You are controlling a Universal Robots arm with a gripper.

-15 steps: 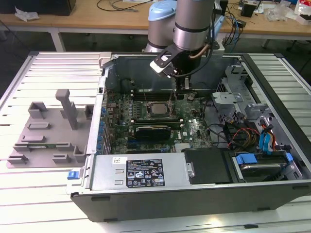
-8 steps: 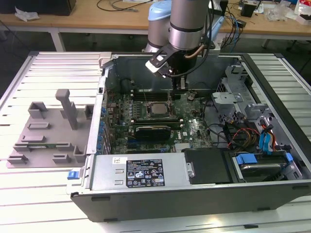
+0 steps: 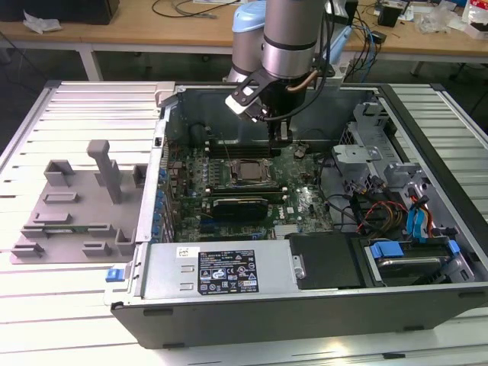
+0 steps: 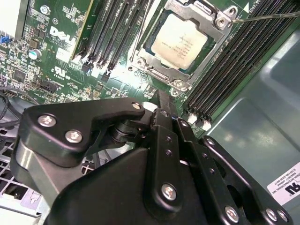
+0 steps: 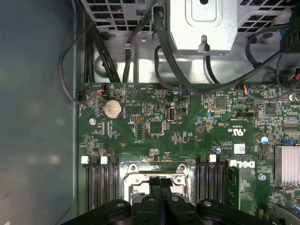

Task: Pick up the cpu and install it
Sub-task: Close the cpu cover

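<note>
The cpu (image 3: 245, 171) lies flat in the metal-framed socket (image 4: 154, 70) on the green motherboard inside the open computer case; its silvery top (image 4: 183, 40) faces up. My gripper (image 3: 284, 139) hangs just above the board, beside the socket toward the exterior view's right and a little behind it. In both wrist views the two black fingers (image 5: 161, 183) are pressed together with nothing between them, their tips (image 4: 157, 96) close to the socket's edge. The fingers hide part of the socket in the first wrist view.
Black memory slots (image 4: 243, 61) flank the socket. Cables (image 5: 164, 56) and a metal bracket (image 5: 201, 23) crowd the board's edge. A power supply (image 3: 221, 271) and a drive bay with blue tabs (image 3: 404, 252) fill the case front. A grey fixture (image 3: 76, 206) sits at the exterior view's left.
</note>
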